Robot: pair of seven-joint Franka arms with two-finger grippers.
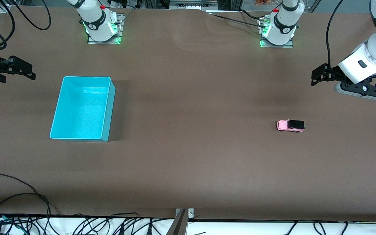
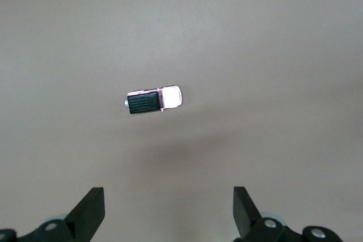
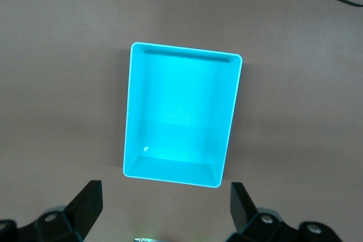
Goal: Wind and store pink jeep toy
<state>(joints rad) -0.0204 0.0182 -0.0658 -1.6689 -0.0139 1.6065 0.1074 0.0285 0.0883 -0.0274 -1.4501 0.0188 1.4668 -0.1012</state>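
table (image 1: 188, 163): brown, 2 arms at its ends. cyan bin (image 1: 81, 107): stood toward the right arm's end. left gripper (image 2: 168, 211), right gripper (image 3: 165, 208): each hung at its own end's edge, fingers spread wide, holding nothing. pink jeep toy (image 1: 290, 125): on its wheels toward the left arm's end, well apart from the bin.

I can read no text, label, brand, number or sign anywhere from here; the dark bands on the two arm bases (image 1: 101, 24) carry marks too small to make out.
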